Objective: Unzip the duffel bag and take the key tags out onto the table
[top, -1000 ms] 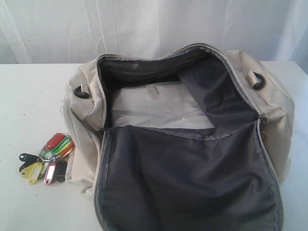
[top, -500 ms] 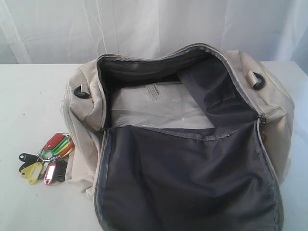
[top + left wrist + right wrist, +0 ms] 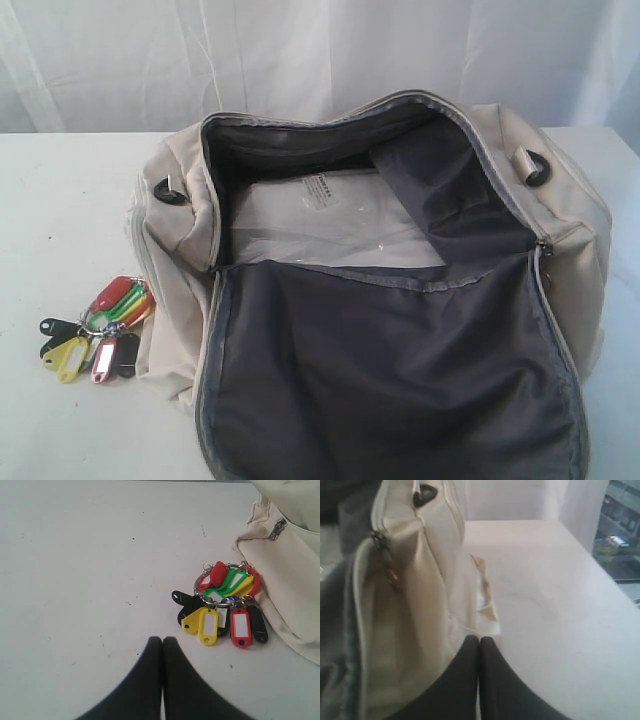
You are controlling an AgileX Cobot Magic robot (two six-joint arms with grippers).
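Observation:
The cream duffel bag lies unzipped on the white table, its grey-lined flap folded toward the front and a clear plastic sheet showing inside. The key tags rest on the table against the bag's left end, a bunch of red, yellow, green and black tags on metal rings. My left gripper is shut and empty, hovering over bare table a short way from the tags. My right gripper is shut and empty beside the bag's other end. Neither gripper appears in the exterior view.
White curtains hang behind the table. Black strap rings sit at both ends of the bag. The table's far edge runs near a window on the right side.

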